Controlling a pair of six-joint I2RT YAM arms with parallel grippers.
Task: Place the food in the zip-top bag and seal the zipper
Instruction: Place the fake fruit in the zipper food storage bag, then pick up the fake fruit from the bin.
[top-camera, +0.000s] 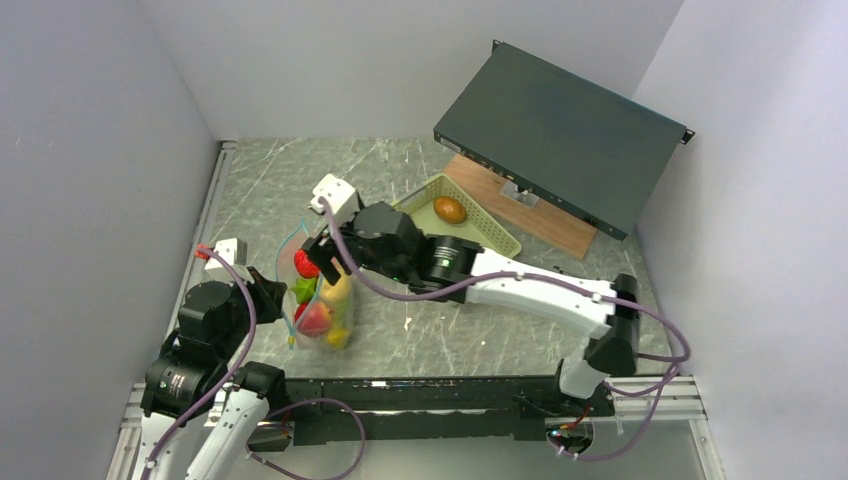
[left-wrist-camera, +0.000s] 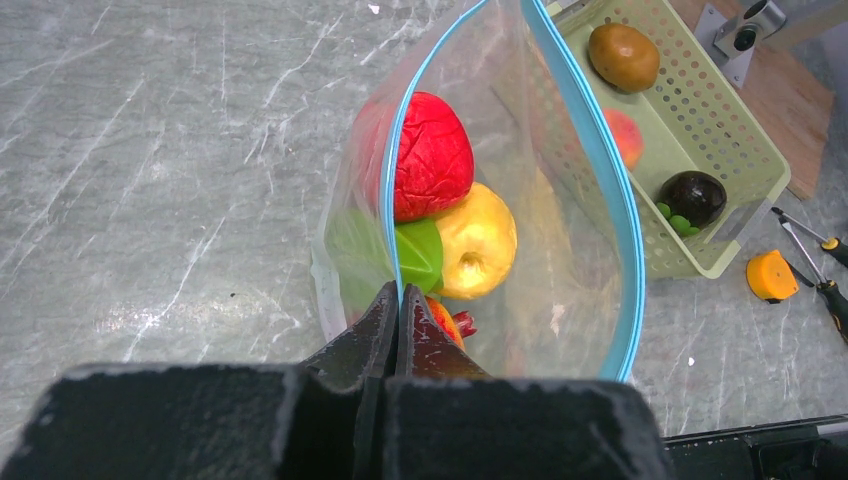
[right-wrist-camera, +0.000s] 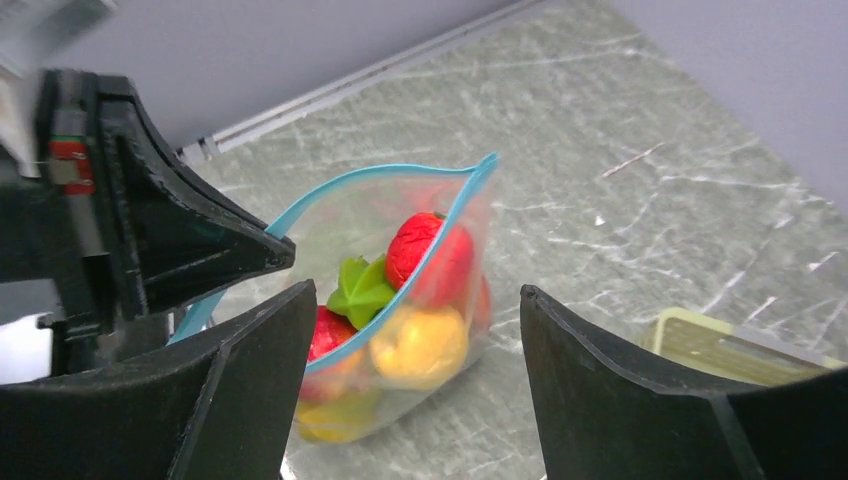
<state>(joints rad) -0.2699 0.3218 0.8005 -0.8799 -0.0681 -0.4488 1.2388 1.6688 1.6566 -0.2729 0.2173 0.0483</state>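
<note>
A robotics lab test cell: plain pale panels (top-camera: 90, 150) box in a marbled worktop (top-camera: 450, 330), with a rack-mount equipment case (top-camera: 560, 140) and screwdrivers (left-wrist-camera: 832, 300) lying about.

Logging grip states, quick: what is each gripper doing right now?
Left gripper: shut on the teal-blue mouth strip of the clear floppy plastic bag.
Right gripper: open, holding nothing.

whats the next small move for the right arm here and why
Probably swing the right gripper, open and empty near the zip-top bag, across to the basket for the brown food piece. The left gripper pinches the zipper strip, holding the mouth open, and food is left in the basket, so sealing looks premature.
</note>
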